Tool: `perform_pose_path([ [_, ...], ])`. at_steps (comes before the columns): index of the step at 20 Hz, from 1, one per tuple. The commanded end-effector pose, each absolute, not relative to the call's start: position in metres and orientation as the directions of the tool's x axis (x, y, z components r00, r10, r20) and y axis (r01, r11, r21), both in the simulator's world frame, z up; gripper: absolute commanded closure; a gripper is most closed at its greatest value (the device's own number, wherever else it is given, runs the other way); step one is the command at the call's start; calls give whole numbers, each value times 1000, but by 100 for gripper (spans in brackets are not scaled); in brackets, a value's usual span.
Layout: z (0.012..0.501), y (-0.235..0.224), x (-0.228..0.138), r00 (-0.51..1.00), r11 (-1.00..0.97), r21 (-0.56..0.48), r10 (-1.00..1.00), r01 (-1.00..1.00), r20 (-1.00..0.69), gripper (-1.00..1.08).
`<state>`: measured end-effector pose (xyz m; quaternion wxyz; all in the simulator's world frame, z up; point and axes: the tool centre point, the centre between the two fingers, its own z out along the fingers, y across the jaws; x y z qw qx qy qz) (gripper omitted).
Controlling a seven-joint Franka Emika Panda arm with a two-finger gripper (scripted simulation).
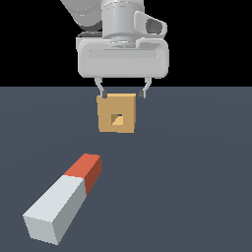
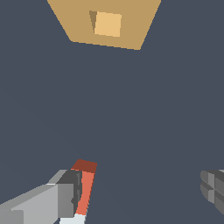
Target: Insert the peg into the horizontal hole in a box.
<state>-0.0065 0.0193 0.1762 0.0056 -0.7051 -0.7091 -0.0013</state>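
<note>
The peg (image 1: pixel 64 197) lies flat on the dark floor in the near part of the exterior view, its red end pointing toward the box (image 1: pixel 116 114). The tan box stands further back, and its square hole (image 1: pixel 117 119) faces the camera. My gripper (image 1: pixel 123 94) hangs open and empty above the floor, and its fingertips appear just over the box's top edge. In the wrist view the box (image 2: pixel 131 26) and hole (image 2: pixel 107 24) lie ahead. The peg's red end (image 2: pixel 86 186) shows beside one finger (image 2: pixel 57 201) of my gripper (image 2: pixel 140 190), apart from the box.
The flat dark grey floor (image 1: pixel 197 187) stretches all round the peg and the box. Nothing else shows on it. The background above the floor's far edge is black.
</note>
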Motion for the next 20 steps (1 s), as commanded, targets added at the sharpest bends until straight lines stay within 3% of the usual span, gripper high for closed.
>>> perform_pose_path([
  [1, 176, 19, -7, -6, 6, -6, 1000, 1000, 10, -92],
  [10, 162, -7, -19, 23, -23, -5, 1000, 1000, 8, -92],
  [20, 112, -96, -66, 123, -123, -2, 992, 992, 2, -92],
])
